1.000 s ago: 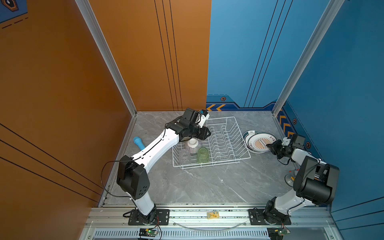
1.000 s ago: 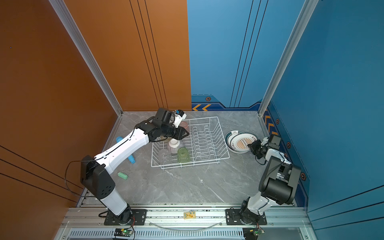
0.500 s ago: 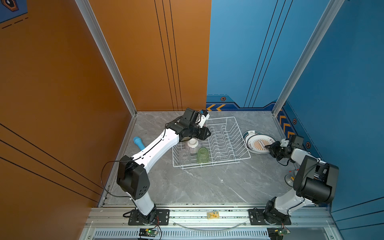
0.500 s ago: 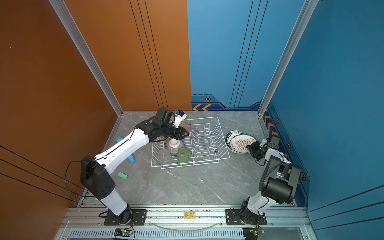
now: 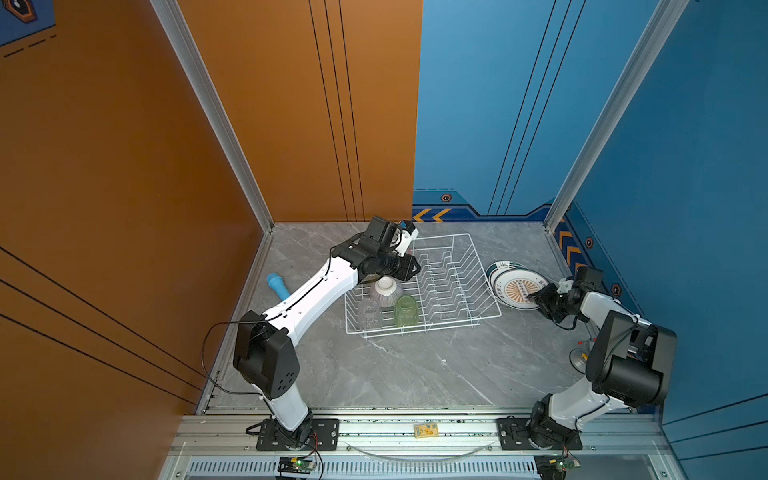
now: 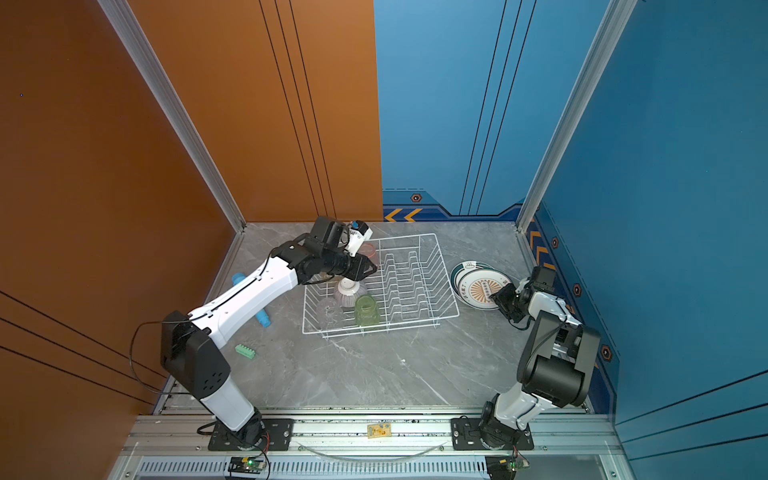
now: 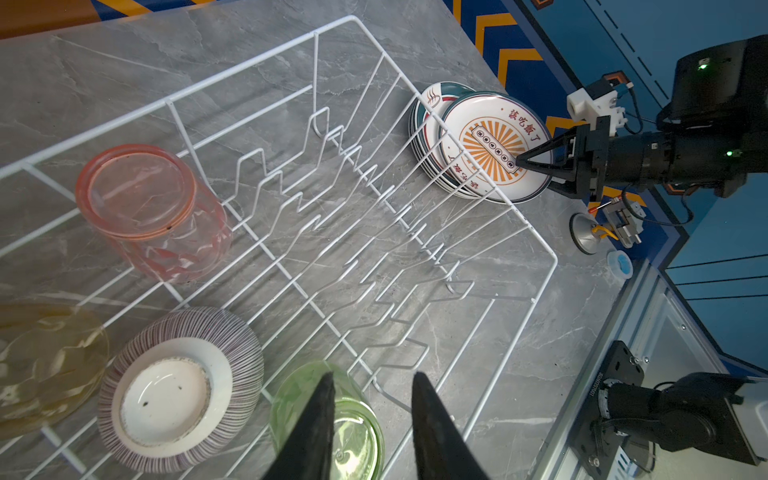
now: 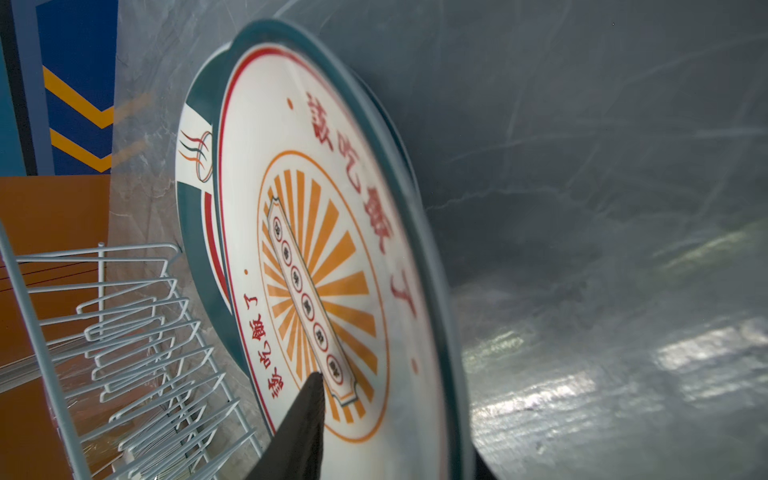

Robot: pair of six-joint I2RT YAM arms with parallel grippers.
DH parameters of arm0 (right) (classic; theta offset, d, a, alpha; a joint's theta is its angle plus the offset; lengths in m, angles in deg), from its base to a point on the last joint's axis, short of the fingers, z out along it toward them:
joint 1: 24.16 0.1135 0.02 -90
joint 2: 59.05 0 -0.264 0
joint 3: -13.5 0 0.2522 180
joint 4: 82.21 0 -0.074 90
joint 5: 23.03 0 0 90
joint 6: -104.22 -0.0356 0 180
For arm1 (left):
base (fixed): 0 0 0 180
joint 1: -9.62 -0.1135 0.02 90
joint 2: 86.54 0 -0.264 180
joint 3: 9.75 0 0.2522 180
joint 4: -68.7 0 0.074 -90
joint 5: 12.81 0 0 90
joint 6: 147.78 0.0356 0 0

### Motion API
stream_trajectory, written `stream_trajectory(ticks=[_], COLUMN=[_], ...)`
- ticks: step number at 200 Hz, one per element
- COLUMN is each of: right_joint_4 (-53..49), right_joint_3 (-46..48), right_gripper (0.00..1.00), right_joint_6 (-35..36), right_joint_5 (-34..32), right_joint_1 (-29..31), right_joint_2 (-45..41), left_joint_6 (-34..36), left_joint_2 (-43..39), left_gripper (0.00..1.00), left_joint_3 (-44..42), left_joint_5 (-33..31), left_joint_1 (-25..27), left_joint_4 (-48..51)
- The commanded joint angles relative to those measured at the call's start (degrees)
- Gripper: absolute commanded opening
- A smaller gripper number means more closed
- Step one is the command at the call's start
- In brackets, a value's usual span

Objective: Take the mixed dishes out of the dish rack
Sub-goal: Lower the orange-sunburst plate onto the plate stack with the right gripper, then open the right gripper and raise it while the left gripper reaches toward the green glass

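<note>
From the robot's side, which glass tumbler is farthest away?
The pink glass tumbler, near the middle of the far side of the white wire dish rack.

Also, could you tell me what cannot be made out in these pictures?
Number of plates: the top plate covers most of the rest in every view.
The yellow glass: cut off by the left wrist view's edge, under the left arm in both top views.
Whether the right end effector grips the top plate: the right wrist view shows one finger; the plate hides the other.
</note>
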Motion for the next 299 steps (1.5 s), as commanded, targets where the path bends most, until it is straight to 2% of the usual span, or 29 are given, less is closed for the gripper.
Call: stream_trajectory(ticks=[1, 103, 138, 201, 269, 299], right_joint_4=[-4.31, -7.81, -8.38, -9.67, -11.3, -12.7], right_joint_3=[-1.84, -5.78, -5.88, -6.09, -6.41, -6.77], right_gripper=[0.37, 0.38, 0.42, 0.44, 0.51, 0.52], right_joint_6=[3.18, 4.96, 5.18, 5.59, 6.21, 6.82], right_joint_5=[-4.07, -9.51, -10.11, -10.98, -12.63, -14.69], right_joint_1=[1.32, 5.04, 5.42, 5.51, 5.59, 5.68], right_joint_2=[-0.99, 2.14, 2.39, 1.82, 0.74, -1.72], left_joint_6=[2.15, 3.32, 3.5, 3.82, 4.45, 5.49], left_joint_2=[-2.25, -5.21, -5.37, -5.0, -4.7, -4.68], left_gripper=[0.33, 0.33, 0.33, 0.33, 0.33, 0.33], left_joint_3=[-0.49, -4.28, -4.88, -5.41, -5.51, -5.41], left_joint_5=[-2.48, -5.08, -5.12, -5.3, -6.27, -9.32], left_joint_1=[-0.67, -1.99, -2.18, -2.31, -2.34, -2.07], left_joint_4=[3.09, 5.11, 5.11, 5.11, 5.61, 6.97])
